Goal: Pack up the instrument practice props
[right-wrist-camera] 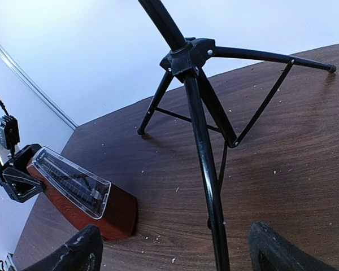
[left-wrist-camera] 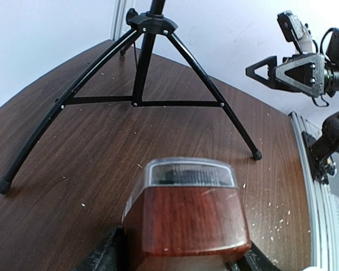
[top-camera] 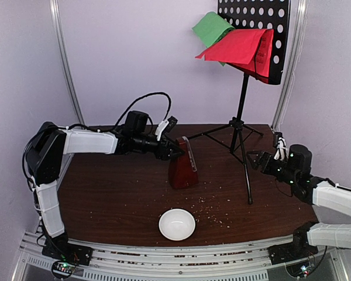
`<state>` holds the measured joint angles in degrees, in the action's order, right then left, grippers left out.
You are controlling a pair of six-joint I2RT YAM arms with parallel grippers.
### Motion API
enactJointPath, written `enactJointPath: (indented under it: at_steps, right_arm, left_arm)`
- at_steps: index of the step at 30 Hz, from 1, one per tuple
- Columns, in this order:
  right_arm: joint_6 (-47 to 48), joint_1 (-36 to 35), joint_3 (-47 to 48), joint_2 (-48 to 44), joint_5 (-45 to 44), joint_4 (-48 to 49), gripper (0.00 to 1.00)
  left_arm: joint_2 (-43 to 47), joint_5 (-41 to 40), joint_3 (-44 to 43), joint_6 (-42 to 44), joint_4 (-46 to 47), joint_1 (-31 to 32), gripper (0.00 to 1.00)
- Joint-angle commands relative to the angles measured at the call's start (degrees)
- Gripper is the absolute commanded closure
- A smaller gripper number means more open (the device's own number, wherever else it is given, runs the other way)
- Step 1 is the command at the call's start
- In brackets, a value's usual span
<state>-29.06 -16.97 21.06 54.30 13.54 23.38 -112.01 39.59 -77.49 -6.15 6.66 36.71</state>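
Observation:
The dark red-brown metronome (top-camera: 181, 170) stands mid-table with its clear cover (top-camera: 191, 155) on its right face. My left gripper (top-camera: 172, 147) is shut on its upper part; in the left wrist view the fingers (left-wrist-camera: 101, 257) flank the metronome (left-wrist-camera: 186, 220). The black music stand (top-camera: 243, 105) stands behind it on its tripod (left-wrist-camera: 141, 68). A green sheet (top-camera: 212, 26) and a red sheet (top-camera: 240, 47) lie on its perforated desk (top-camera: 269, 23). My right gripper (top-camera: 263, 161) is open; the tripod's near leg (right-wrist-camera: 214, 226) stands beyond its fingertips (right-wrist-camera: 79, 254) without contact.
A small white bowl (top-camera: 176, 224) sits near the table's front edge. Crumbs are scattered over the brown table (top-camera: 105, 199). Metal frame posts (top-camera: 64, 58) and pale walls close in the back. The tripod legs spread over the right rear of the table.

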Motion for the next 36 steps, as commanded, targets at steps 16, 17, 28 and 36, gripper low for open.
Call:
enactJointPath:
  at_steps: [16, 17, 28, 36]
  right_arm:
    - [-3.65, -28.45, 23.86, 26.05, -15.89, -15.72, 0.05]
    - [-4.14, -29.27, 24.92, 28.63, -15.9, -15.73, 0.05]
    - [-5.21, -34.56, 33.6, 44.02, -19.07, -14.35, 0.04]
    - [-5.0, -36.93, 37.97, 48.68, -25.31, -16.55, 0.06]
  left_arm:
    - [-1.97, -8.19, -3.54, -19.3, 0.49, 1.89, 0.57]
    - [-2.18, -8.42, -3.76, -19.26, 0.21, 1.94, 0.57]
    - [-2.6, -9.96, -4.37, -18.98, -1.16, 2.05, 0.58]
    - [-2.65, -10.93, -4.33, -19.28, -1.38, 2.04, 0.59]
